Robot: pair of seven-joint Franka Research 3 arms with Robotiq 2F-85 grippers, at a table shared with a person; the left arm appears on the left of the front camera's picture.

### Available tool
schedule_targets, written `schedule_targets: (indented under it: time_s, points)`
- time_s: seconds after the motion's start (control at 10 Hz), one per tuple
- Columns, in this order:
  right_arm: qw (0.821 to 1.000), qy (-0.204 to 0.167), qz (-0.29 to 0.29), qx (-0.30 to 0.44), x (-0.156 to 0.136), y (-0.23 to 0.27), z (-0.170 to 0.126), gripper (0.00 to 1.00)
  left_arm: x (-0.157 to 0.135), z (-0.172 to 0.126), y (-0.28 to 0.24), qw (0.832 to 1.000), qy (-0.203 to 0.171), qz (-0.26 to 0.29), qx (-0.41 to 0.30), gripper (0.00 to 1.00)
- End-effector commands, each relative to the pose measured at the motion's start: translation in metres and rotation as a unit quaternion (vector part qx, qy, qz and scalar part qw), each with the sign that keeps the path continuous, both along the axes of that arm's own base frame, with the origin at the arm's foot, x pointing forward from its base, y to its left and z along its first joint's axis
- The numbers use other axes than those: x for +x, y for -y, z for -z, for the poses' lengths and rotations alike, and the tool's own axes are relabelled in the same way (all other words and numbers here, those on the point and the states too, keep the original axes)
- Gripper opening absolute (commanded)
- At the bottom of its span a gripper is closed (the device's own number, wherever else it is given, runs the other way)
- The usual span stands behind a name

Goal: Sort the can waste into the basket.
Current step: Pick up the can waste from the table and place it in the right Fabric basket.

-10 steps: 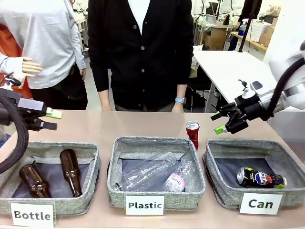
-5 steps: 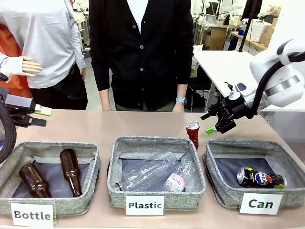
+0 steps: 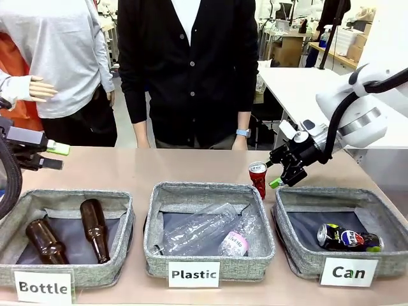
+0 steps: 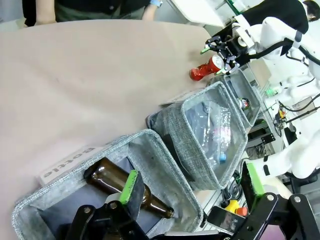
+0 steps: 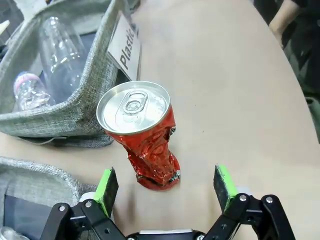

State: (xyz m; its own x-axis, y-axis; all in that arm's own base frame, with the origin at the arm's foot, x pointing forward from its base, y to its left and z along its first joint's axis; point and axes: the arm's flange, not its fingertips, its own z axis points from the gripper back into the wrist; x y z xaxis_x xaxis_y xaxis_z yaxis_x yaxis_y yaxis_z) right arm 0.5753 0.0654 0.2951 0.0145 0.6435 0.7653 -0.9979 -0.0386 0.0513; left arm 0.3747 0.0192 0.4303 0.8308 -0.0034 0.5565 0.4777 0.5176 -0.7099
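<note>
The table [image 3: 127,172] carries three grey baskets in a row along its near edge, and the "Can" basket [image 3: 299,255] serves here as the landmark. It sits at the robot's right end of the row, label facing the robot, so sorted cans collect within the right arm's reach. To its left stands the "Plastic" basket [image 3: 159,248] with clear bottles, and beyond that the "Bottle" basket [image 3: 121,223] with two brown glass bottles. The dark blue-black can [image 3: 347,238] already lies on its side inside the "Can" basket. The red can [image 3: 257,178], crumpled and upright, stands on the bare table just beyond the landmark's far left corner. The right gripper [image 5: 167,186] is positioned just beside this can with jaws spread wide and empty, one pad on each side, which suggests alignment for a grasp. The left gripper [image 4: 192,187] hangs released over the "Bottle" basket, well apart from the landmark, holding nothing.
</note>
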Motion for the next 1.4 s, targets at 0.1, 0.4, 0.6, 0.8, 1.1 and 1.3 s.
schedule_targets:
  time_s: [0.1,0.4,0.6,0.8,1.1,1.3]
  points:
    - [1.0,-0.017,-0.006,-0.023,0.014,-0.016,0.007,1.0,-0.003,-0.001,-0.001,1.0,-0.002,0.004,-0.002,1.0]
    - [0.999,-0.032,-0.011,-0.023,0.017,-0.026,0.016,1.0,-0.003,-0.001,-0.001,1.0,-0.002,0.004,-0.002,1.0]
    - [0.999,-0.043,-0.018,-0.022,0.017,-0.033,0.021,1.0,-0.003,-0.001,-0.001,1.0,-0.002,0.004,-0.002,1.0]
    - [0.999,-0.046,-0.014,-0.015,0.019,-0.036,0.021,1.0,-0.003,-0.001,-0.001,1.0,-0.002,0.004,-0.002,1.0]
    - [0.998,-0.058,-0.017,0.011,0.02,-0.035,0.022,0.4,-0.003,-0.001,-0.001,1.0,-0.002,0.004,-0.002,1.0]
    - [0.998,-0.065,-0.017,0.017,0.019,-0.034,0.023,0.0,-0.003,-0.001,-0.001,1.0,-0.002,0.004,-0.002,1.0]
